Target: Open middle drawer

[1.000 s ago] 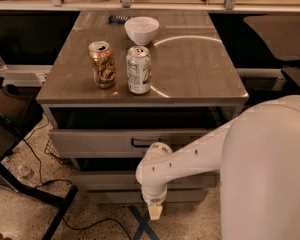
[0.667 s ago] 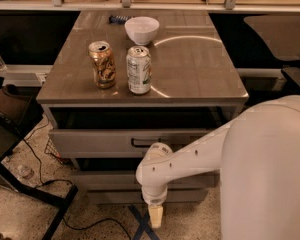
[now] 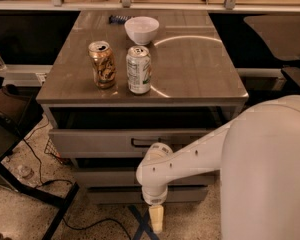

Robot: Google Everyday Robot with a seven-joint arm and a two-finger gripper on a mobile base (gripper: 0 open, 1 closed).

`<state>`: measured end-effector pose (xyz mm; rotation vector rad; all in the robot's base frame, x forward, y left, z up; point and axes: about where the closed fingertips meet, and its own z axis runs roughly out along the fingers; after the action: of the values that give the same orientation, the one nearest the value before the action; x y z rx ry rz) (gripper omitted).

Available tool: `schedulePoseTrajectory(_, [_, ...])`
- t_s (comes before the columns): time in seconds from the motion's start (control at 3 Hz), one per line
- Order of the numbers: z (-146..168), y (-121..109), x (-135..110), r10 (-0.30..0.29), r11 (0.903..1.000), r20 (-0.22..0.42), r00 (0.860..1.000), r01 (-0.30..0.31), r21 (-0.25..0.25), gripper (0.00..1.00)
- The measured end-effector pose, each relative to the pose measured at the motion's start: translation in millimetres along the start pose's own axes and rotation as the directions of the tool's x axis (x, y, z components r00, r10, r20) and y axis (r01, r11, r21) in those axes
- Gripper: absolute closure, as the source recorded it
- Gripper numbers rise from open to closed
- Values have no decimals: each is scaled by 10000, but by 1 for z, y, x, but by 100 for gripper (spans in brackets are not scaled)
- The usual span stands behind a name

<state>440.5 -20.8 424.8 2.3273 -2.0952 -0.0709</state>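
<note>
The gripper (image 3: 156, 219) hangs low in front of the cabinet, pointing down at the floor. It is at the end of the white arm (image 3: 190, 156), the only arm in view. I cannot tell how wide the jaws are. They do not seem to hold anything, and they touch no drawer.

The middle drawer (image 3: 107, 177) is the second of three grey fronts. It sits under the top drawer (image 3: 90, 143), which seems to stick out a bit, and over the bottom drawer (image 3: 110, 195). It looks shut. Its front runs long from left to right. The arm's round wrist is in front of its middle, so I cannot see its handle.

From the jaws, the middle drawer is up and farther back. I think the gripper must lift and turn toward the front to reach the handle.

A brown can (image 3: 103, 64), a green and white can (image 3: 139, 69) and a white bowl (image 3: 141, 29) stand on the worktop (image 3: 200, 69).
</note>
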Motion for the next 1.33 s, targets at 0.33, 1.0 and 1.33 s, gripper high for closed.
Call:
schedulePoseTrajectory(0.33, [-7,-12,0,-181,9985,-6,9998,181,510,0])
schedulePoseTrajectory(1.0, [0,-14,3,-28,9992,-333,9994,41,388,0])
schedulePoseTrajectory(1.33, [11,-17,9,162,9997,-486,9987,-152,208,2])
